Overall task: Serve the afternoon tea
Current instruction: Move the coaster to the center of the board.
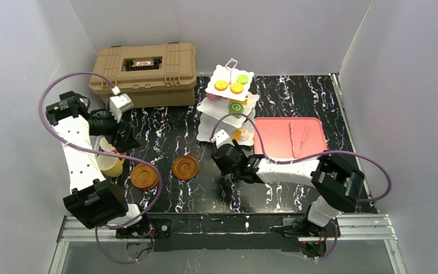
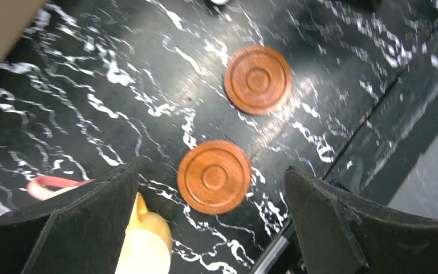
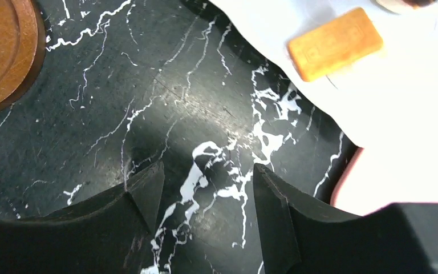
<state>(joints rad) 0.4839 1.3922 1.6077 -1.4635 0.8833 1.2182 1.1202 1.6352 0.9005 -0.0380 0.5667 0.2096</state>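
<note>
Black marble table (image 1: 165, 123) — tiered stand (image 1: 206, 106), two saucers (image 1: 185, 167).

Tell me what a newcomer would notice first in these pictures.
The white tiered stand of colourful pastries stands at the back of the black table, with a big tan case to its left and a red tray to its right. Nearer the front left, two brown saucers lie beside a yellow cup.
</note>
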